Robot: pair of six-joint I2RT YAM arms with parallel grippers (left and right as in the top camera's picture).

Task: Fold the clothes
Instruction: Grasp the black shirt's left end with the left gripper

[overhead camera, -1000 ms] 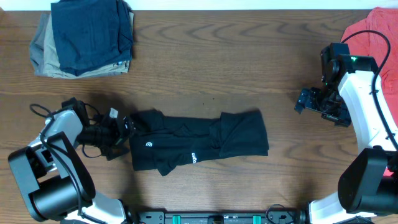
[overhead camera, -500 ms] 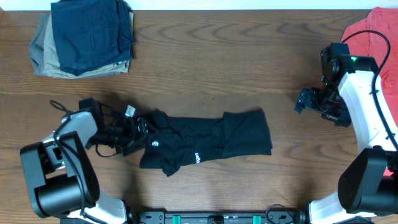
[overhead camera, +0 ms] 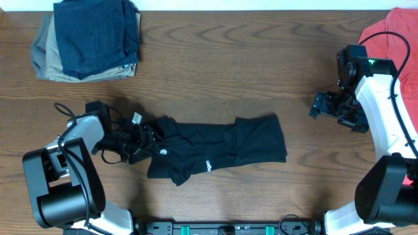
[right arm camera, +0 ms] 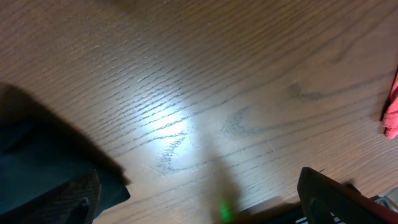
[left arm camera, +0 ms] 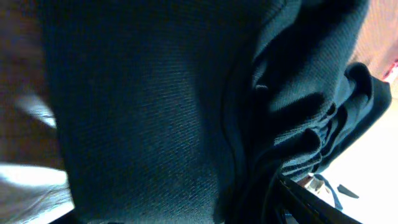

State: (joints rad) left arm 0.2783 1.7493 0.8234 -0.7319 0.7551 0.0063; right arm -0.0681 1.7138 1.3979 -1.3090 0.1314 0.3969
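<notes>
Overhead, the black shirt (overhead camera: 215, 153) lies rumpled at the table's (overhead camera: 222, 65) front middle, with my left gripper (overhead camera: 145, 137) at its left end, likely to lift it over, while my right gripper (overhead camera: 318, 108) hangs well apart. My left wrist shows only thin, fine-knit cloth bunched in ridges, so I cannot tell if I grip it. My right wrist shows glossy wood grain between wide-open, empty jaws.

Red shirt (overhead camera: 400, 29) cut by right edge, left fingers (left arm camera: 311, 202) mostly hidden in black shirt (left arm camera: 155, 112), logo (overhead camera: 160, 153) unreadable
</notes>
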